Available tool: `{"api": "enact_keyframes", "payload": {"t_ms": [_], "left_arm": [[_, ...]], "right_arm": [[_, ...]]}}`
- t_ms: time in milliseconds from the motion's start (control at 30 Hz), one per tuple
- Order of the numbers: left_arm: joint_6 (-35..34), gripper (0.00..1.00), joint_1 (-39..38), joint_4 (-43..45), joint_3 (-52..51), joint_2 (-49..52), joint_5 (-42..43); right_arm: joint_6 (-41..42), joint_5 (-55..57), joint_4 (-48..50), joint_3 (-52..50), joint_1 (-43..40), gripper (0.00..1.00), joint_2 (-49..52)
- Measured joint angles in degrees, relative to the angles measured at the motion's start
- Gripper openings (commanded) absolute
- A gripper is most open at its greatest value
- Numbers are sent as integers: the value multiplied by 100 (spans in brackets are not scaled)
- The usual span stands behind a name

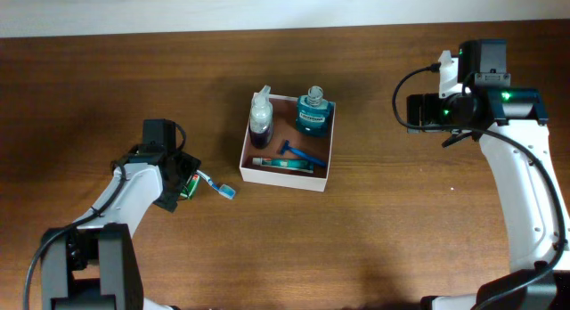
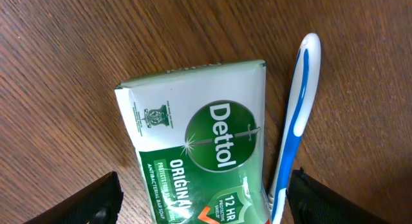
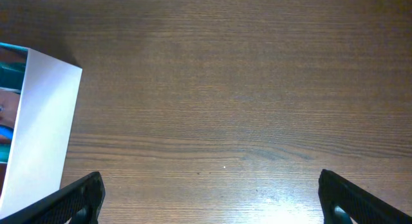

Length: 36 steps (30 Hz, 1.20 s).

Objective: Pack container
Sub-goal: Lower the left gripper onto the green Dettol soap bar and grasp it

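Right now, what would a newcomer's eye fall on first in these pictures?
First, the white container in the centre of the overhead view, already holding a teal bottle and other toiletries. Next, to its left, the green Dettol soap bar with a blue-and-white toothbrush beside it, both lying under the open left hand.

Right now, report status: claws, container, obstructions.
Left claw open over soap and toothbrush. Right claw open, empty, clear of container. Container part-packed. No obstruction seen.

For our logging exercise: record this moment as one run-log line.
left gripper: open, above soap bar, toothbrush alongside | right gripper: open, empty, beside container | container: mouthwash, spray bottle, razor, tube inside
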Motion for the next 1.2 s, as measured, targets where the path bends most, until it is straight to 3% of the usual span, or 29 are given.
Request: {"api": "enact_keyframes", "payload": {"t_ms": [300,567,1000,1200], "left_arm": [[44,72,0,-87,0,0,-210],[94,70,0,-90,0,0,-258],[1191,70,0,-90,0,0,-299],[1799,55,0,-87,0,0,-299]], "right_arm": [[4,0,0,0,0,98,0],[4,0,0,0,0,98,0],[4,0,0,0,0,99,0],[4,0,0,0,0,99,0]]}}
